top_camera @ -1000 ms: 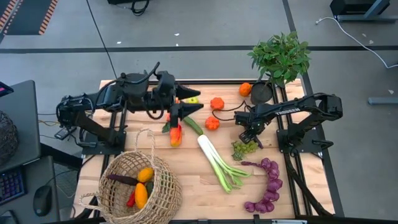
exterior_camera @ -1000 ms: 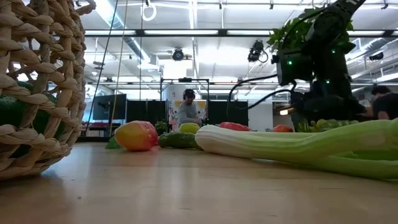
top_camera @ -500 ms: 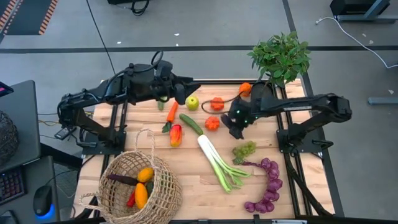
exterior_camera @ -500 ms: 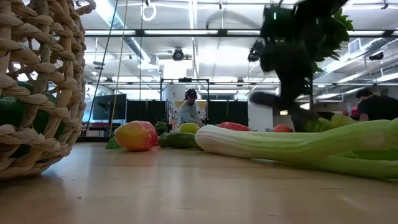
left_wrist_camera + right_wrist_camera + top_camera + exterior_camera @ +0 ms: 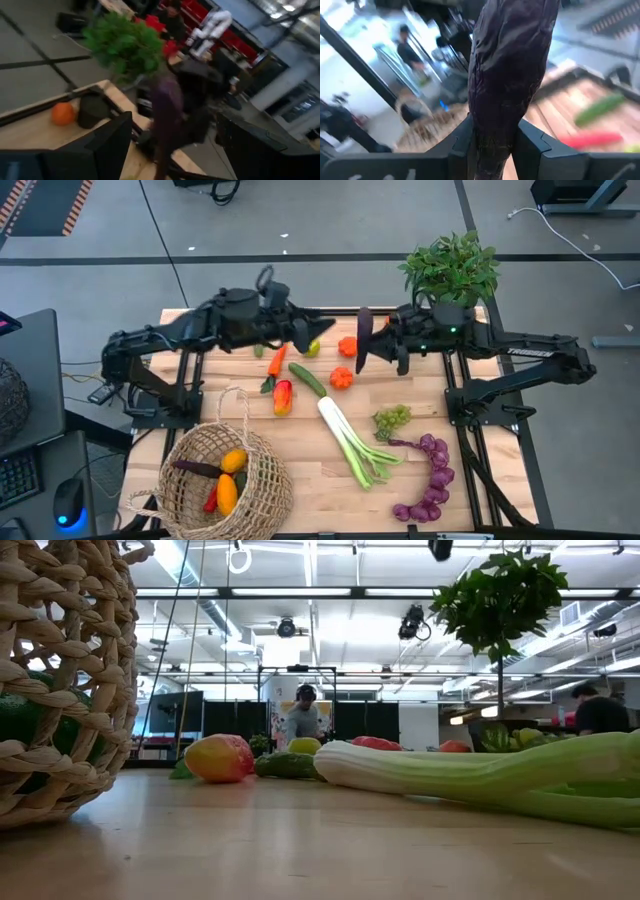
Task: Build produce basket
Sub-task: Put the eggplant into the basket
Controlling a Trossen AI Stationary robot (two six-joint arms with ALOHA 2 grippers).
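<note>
The right gripper (image 5: pixel 366 346) is clenched on a dark purple aubergine (image 5: pixel 363 338), held upright between its fingers (image 5: pixel 532 145) above the far middle of the tabletop (image 5: pixel 310 480), close to the left gripper (image 5: pixel 312 332). The left gripper hangs above the green apple (image 5: pixel 311 347) with its jaws parted and nothing between them.

The basket (image 5: pixel 215 475) sits at the near left corner of the tabletop, holding several pieces of produce. The leek (image 5: pixel 350 438), green grapes (image 5: pixel 392 419) and string of purple onions (image 5: pixel 430 480) lie on the tabletop to its right.

One second ago the right gripper was low beside the green grapes; it has since risen and swung toward the far middle, carrying the aubergine.
</note>
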